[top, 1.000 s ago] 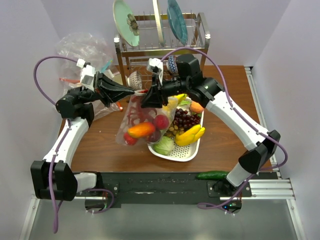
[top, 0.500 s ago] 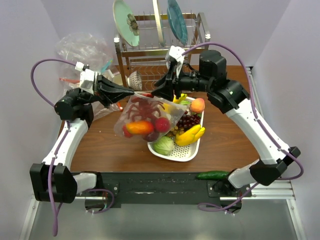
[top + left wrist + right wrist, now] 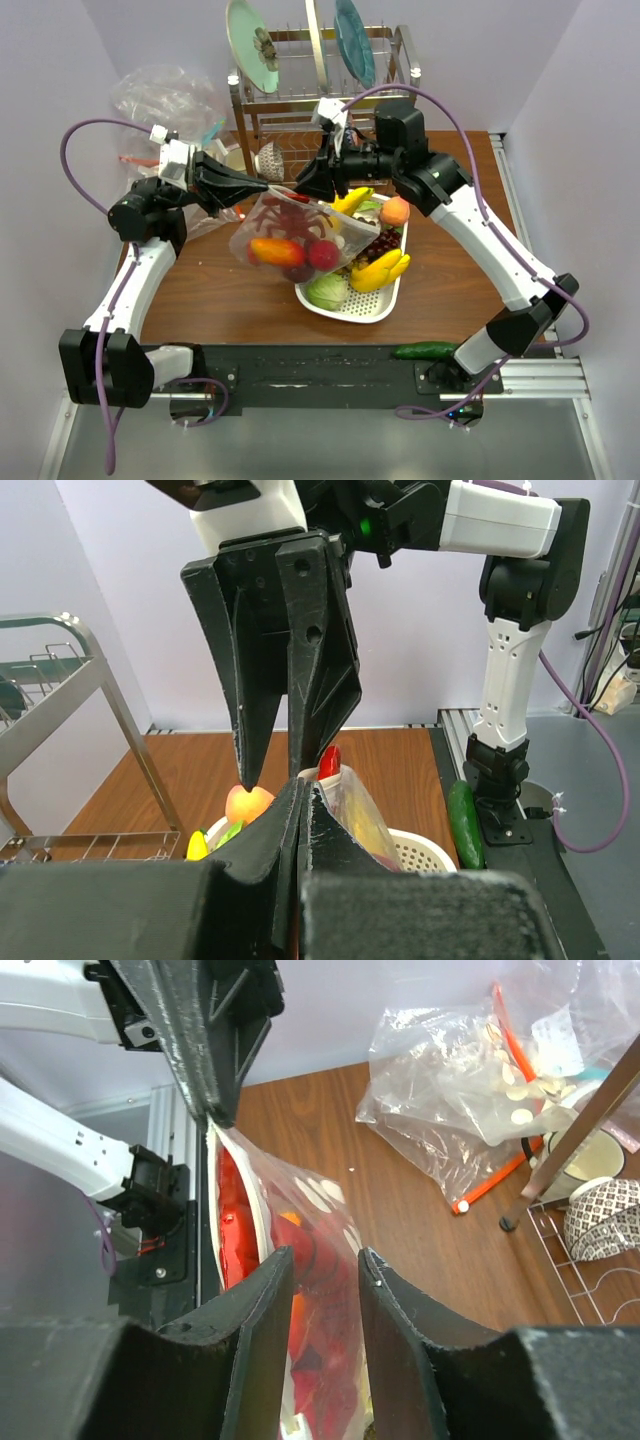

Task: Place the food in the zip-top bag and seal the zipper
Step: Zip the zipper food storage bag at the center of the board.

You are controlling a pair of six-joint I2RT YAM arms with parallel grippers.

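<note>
Zip-top bag (image 3: pixel 300 235) pinched in left claw (image 3: pixel 302 783), right claw (image 3: pixel 323 1256) parted beside it.

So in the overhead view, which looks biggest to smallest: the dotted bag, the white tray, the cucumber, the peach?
1. the dotted bag and the white tray: about alike; the bag hangs nearer the camera and hides part of the tray, so no ranking.
2. the cucumber.
3. the peach.

we look past our right gripper (image 3: pixel 322 1256), its fingers parted, at the zip-top bag (image 3: pixel 300 1205) just beyond them. red food (image 3: pixel 232 1225) shows through its dotted skin. the left gripper (image 3: pixel 210 1110) pinches its top edge. to the right on the wooden table (image 3: pixel 400 1210) lies a bulky clear bag (image 3: pixel 470 1080) with orange strips.
</note>
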